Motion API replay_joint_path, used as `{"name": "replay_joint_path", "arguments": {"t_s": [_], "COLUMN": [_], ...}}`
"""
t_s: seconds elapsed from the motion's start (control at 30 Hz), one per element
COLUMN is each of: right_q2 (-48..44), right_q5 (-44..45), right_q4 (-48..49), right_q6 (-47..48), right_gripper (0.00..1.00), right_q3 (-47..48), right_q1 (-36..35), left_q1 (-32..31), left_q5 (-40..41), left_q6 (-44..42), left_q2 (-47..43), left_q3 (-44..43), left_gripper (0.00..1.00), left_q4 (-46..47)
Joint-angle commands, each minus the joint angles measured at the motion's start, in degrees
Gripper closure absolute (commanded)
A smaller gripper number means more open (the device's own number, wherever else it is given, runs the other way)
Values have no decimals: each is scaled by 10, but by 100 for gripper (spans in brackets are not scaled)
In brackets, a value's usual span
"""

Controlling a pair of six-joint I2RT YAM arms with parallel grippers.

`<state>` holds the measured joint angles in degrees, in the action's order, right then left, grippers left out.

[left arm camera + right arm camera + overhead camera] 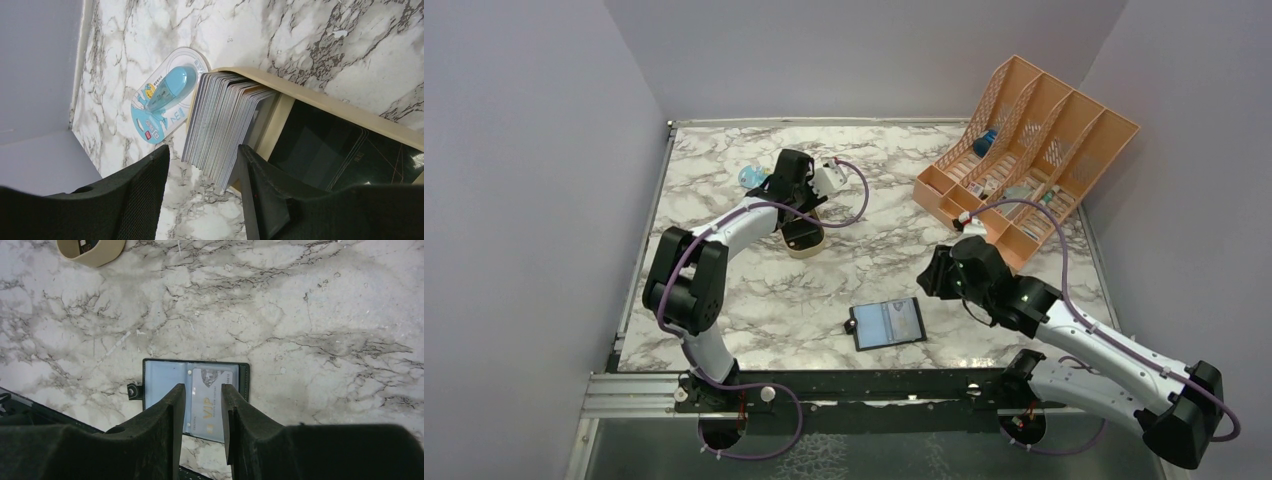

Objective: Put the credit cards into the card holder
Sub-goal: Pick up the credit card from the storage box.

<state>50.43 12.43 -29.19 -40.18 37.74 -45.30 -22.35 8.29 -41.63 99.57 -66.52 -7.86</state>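
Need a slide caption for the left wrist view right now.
Left tool open, straddling the credit cards standing on edge in the gold tin, a blue packaged item beside it.

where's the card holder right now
In the top view the card holder lies open on the table near the middle of its front edge, close to the right gripper.

Card holder (887,323): black, hinged, lying open and flat on the marble surface near its front edge, blue-grey inner faces up; one pale card (206,390) lettered "VIP" in the pocket away from the snap tab; credit cards (225,120): thick grey-beige stack, on edge, leaning inside a beige tin (320,102).
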Motion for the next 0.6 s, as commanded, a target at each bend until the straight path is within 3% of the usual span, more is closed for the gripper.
{"name": "replay_joint_path", "arguments": {"t_s": [0.0, 0.33, 0.57], "right_q2": [-9, -12, -12], "right_q5": [26, 26, 28], "right_q4": [-10, -9, -12], "right_q6": [9, 5, 5], "right_gripper": [67, 67, 67], "right_q3": [18, 10, 13], "right_q1": [-1, -1, -1], "left_q1": [0, -1, -1], "left_q5": [-10, -25, 8], "left_q6": [-8, -4, -15], "left_q2": [16, 12, 29], "left_q3": [2, 6, 13], "left_gripper": [44, 42, 42], "left_q4": [14, 10, 29]}}
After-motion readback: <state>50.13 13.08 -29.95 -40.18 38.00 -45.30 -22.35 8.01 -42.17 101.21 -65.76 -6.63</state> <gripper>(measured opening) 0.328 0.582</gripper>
